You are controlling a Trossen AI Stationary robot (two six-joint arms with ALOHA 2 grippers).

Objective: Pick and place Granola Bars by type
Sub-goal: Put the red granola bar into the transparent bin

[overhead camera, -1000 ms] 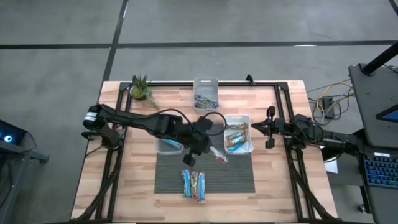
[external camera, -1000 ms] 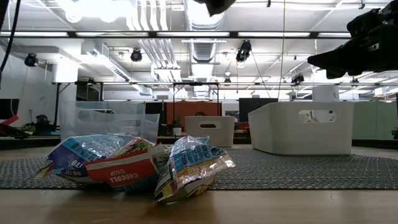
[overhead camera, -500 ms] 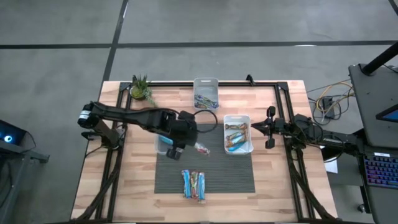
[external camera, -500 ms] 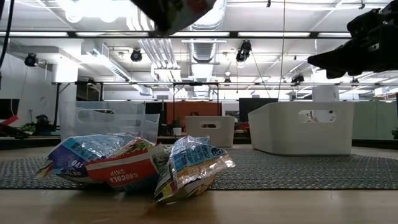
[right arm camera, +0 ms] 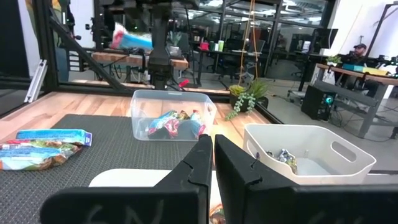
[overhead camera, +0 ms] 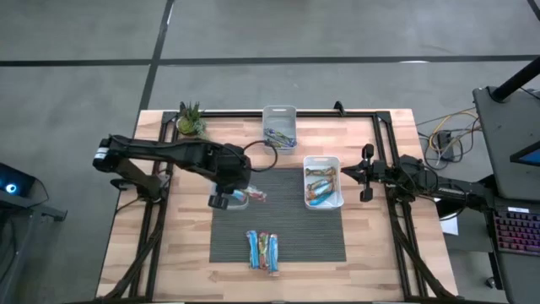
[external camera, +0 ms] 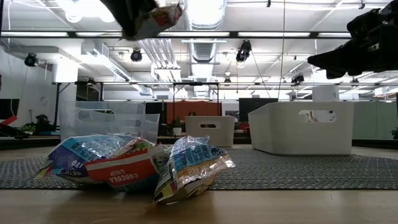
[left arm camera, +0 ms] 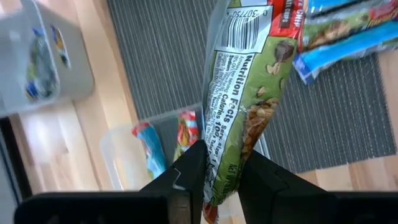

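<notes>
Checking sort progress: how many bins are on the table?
3. A clear bin under the left pincer, a white bin at the mat's right edge, and a white bin at the table's far edge. None appears hidden.

An open-plan office turned robotics lab: exposed ceiling ducts (external camera: 198, 25) and strip lights overhead, rows of desks with monitors (right arm camera: 323, 37), a polished concrete floor (overhead camera: 337, 34), and a framed wooden tabletop (overhead camera: 388, 262).
</notes>
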